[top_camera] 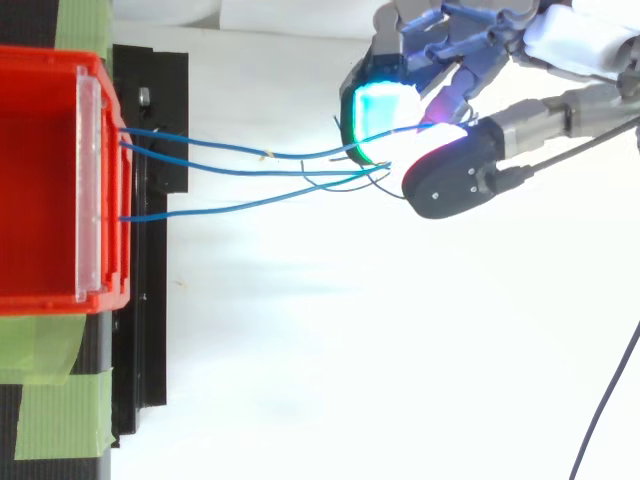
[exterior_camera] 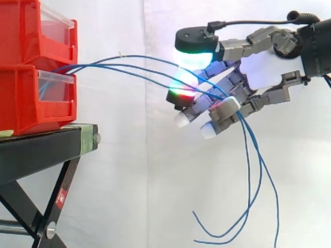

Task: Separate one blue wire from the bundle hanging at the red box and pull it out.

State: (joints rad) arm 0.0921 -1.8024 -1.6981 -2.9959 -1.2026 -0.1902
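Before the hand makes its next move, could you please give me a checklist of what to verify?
1. Grip on wire: ok. The hand has its fingers curled round the blue wires.
2. One wire singled out: not ok. Several wires pass through the fingers together.
3. Wires free of each other: cannot tell. They cross close to the hand in the top view.
4. Lower red bin sitting flat on the black stand: ok.
5. Loose tails hanging free below the hand: ok.
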